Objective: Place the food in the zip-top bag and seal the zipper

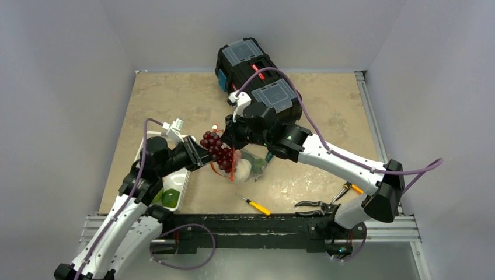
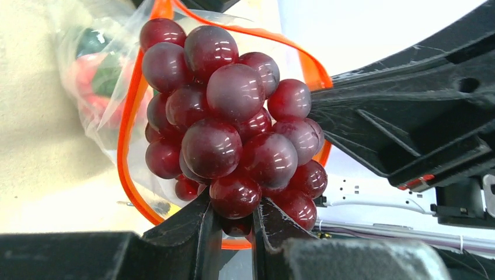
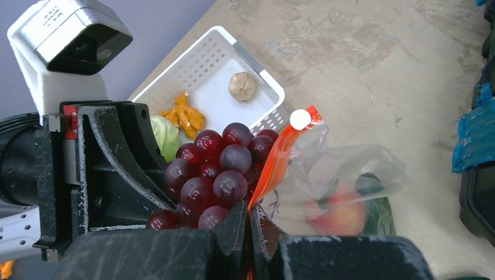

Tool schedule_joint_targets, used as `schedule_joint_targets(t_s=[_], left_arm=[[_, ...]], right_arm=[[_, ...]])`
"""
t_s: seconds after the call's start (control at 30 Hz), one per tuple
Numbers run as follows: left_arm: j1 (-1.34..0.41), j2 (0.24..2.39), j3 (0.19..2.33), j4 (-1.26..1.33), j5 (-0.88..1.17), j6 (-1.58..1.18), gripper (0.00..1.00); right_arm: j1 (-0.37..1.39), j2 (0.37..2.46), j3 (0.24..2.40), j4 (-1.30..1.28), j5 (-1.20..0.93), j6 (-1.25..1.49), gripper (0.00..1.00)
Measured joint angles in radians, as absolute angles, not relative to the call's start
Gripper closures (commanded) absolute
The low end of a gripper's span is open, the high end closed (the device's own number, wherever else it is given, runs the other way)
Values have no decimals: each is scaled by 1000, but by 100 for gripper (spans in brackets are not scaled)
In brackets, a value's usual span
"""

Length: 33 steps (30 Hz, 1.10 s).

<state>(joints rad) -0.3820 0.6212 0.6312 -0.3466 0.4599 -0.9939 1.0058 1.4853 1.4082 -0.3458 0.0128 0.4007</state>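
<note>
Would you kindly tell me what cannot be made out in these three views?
Top view: the left arm covers most of the basket; some of its contents are hidden.
Left wrist view: the grapes block the bag; the food inside is a blur.
Right wrist view: the right gripper hides the zipper's lower end; the toolbox is cut off by the right edge.

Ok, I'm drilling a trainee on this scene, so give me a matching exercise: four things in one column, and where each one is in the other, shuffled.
1 grapes
2 peach
3 ginger root
4 zipper

A in the basket
B held by left gripper
C pinched by right gripper
D inside the bag

Pairs: 1-B, 2-D, 3-A, 4-C
</note>
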Motion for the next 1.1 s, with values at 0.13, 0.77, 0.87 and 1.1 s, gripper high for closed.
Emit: schedule_joint_targets(t_s=[0.13, 0.77, 0.87, 1.1], left_arm=[[-386, 619, 635, -383, 432, -995, 86], [-396, 674, 859, -651, 485, -815, 96], [-396, 706, 911, -702, 482, -781, 93], [-400, 793, 957, -813, 444, -709, 71]], right_arm=[[1006, 1486, 1408, -344, 13, 401, 100], [1007, 1536, 1466, -274, -75, 429, 100], [1007, 1552, 1470, -254, -112, 438, 100], [1006, 1552, 1472, -230, -207, 470, 100]])
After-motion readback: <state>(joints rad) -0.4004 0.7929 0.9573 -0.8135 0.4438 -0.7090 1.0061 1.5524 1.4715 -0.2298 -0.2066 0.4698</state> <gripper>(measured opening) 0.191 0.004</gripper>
